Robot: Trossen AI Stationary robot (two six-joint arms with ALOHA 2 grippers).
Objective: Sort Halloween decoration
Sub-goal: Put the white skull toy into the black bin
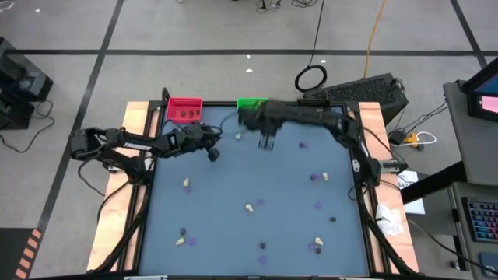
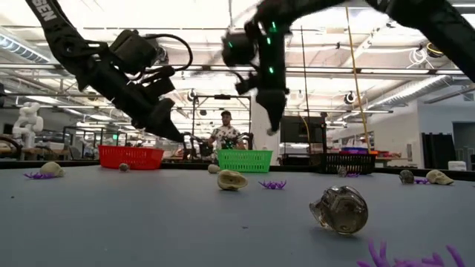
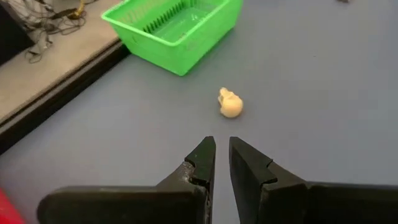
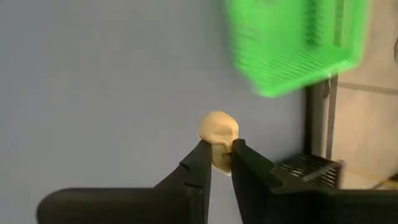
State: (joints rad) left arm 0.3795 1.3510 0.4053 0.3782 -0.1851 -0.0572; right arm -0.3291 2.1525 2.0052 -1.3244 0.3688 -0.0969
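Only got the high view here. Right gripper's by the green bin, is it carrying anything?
Observer: Yes. In the right wrist view the right gripper is shut on a held cream skull, with the green bin just ahead.
Operator: Left gripper got anything?
Observer: No. The left wrist view shows the left gripper shut to a narrow slit with nothing in it. A loose cream skull lies on the table ahead of it.
Operator: Anything in the green bin yet?
Observer: The part of its floor that the left wrist view shows looks bare.
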